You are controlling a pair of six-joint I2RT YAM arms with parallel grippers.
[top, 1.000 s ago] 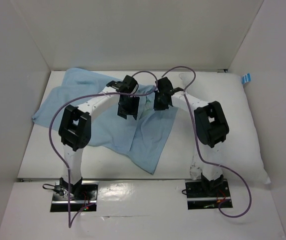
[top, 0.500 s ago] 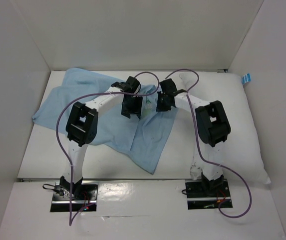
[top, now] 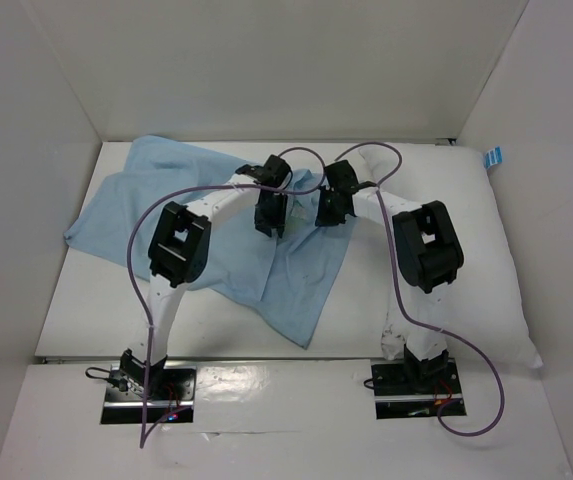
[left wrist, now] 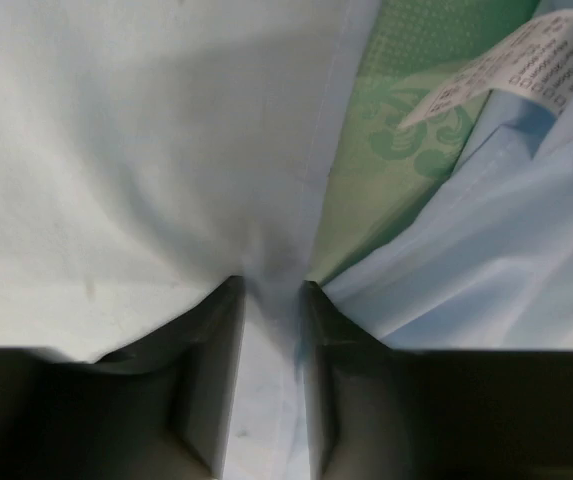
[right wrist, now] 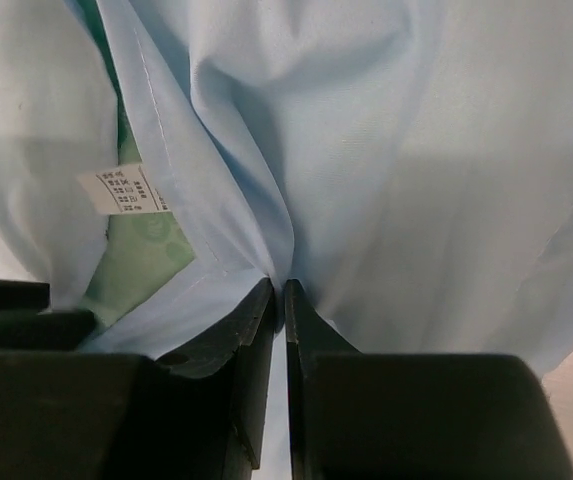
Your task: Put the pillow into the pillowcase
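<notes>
Top external: we see both arms bent in toward mid-table, their heads side by side and close together, both down on the pillowcase (top: 181, 195).
Pillowcase position: it lies crumpled over the left and centre of the table (top: 71, 300), light blue face up. One corner trails toward the near edge, between the two arm bases.
Pillow position: the pillow (top: 486, 250) lies along the right side, from the near edge to the far wall. It is plain white and outside the pillowcase, and the right arm hides part of its left edge.
Left gripper (top: 269, 212): narrow, closing on a gathered fold of the pillowcase. In the left wrist view the pale cloth bunches into the gap between the dark fingers (left wrist: 206, 390).
Right gripper (top: 328, 208): almost fully closed, clamped on a thin fold of light blue cloth. In the right wrist view a stitched hem runs down into the fingers (right wrist: 241, 350), which nearly touch.
Green face (left wrist: 406, 140): the sea-green patterned side shows just right of the left gripper, between pale cloth on its left and light blue folds on its right. We also see a strip of it left of the right pinch.
Care label (left wrist: 496, 70): a white printed tag, lying on the green face at the far right of the left wrist view.
Pillow tag (top: 493, 155): small and blue, at the pillow's far right corner.
</notes>
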